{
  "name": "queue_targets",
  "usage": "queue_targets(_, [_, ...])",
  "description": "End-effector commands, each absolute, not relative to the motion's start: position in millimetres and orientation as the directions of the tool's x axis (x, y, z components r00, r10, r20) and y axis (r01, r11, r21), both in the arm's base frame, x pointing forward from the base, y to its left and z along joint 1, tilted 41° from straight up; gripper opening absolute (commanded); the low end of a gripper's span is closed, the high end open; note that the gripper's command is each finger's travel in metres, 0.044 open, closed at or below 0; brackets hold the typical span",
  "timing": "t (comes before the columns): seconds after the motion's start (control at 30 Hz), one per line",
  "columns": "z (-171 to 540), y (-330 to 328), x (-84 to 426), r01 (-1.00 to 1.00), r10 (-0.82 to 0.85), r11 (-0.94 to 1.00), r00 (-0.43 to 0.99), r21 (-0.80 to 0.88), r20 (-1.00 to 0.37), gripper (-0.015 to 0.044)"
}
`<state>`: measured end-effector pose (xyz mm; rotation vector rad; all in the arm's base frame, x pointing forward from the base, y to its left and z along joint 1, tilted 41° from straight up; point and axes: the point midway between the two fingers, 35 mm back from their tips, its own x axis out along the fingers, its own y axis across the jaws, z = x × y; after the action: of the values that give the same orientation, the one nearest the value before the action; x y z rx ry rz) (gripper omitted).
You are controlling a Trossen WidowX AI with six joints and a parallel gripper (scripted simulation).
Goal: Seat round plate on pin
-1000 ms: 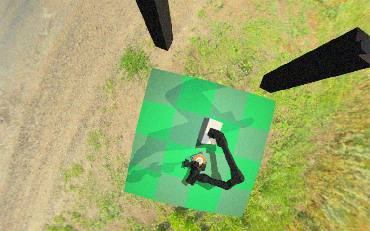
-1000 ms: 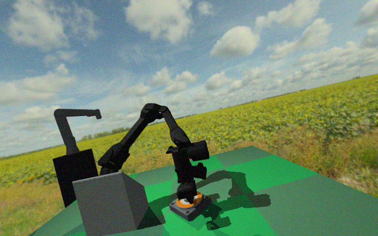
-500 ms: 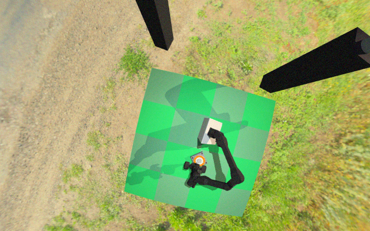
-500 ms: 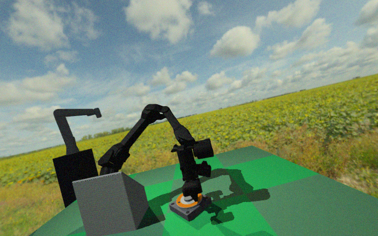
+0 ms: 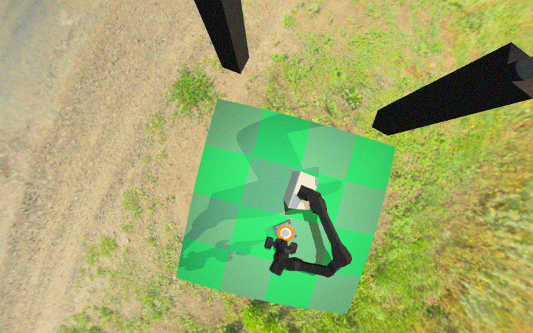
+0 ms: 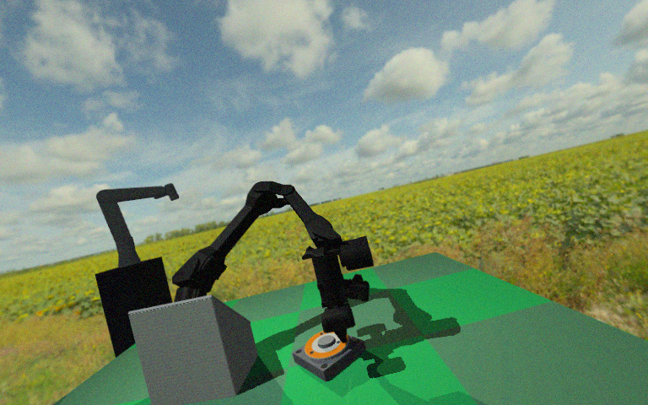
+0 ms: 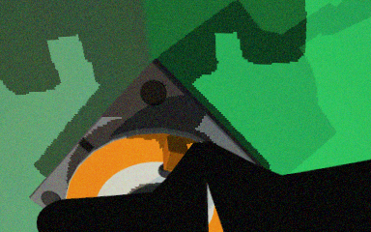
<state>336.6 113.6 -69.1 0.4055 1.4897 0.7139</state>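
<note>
The round orange-and-white plate (image 5: 292,233) (image 6: 311,346) (image 7: 87,166) sits around the grey post (image 5: 285,232) (image 6: 326,341) on the dark square base (image 6: 310,366) (image 7: 128,108). The orange tab (image 7: 176,149) stands up at the plate's rim in the wrist view, with a dark hole (image 7: 163,170) beside it. My gripper (image 6: 342,337) (image 7: 202,150) is shut, with nothing between its fingers. Its tips are low at the plate's rim beside the tab; whether they touch it is unclear. I cannot make out the pin, and cannot tell whether the plate lies fully flat.
A pale box (image 5: 308,179) (image 6: 176,353) stands on the green checkered surface (image 5: 220,168) (image 6: 515,343), near the arm's mount. A black block (image 6: 128,295) with an arm-like shape stands behind the box. Black pillars (image 5: 227,39) (image 5: 444,90) show in the overhead view.
</note>
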Motion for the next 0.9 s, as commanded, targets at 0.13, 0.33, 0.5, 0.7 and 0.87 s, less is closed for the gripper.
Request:
queue_targets(0.13, [-61, 123, 340, -0.183, 0.655, 0.733, -0.067, 0.655, -0.752, 0.0])
queue_targets(0.33, [-57, 127, 341, -0.183, 0.655, 0.733, -0.067, 0.655, -0.752, 0.0])
queue_targets(0.5, [-53, 130, 341, -0.183, 0.656, 0.733, -0.067, 0.655, -0.752, 0.0])
queue_targets(0.7, [-49, 135, 340, -0.183, 0.656, 0.733, -0.067, 0.655, -0.752, 0.0])
queue_targets(0.87, [-45, 138, 338, -0.183, 0.656, 0.732, -0.067, 0.656, -0.752, 0.0])
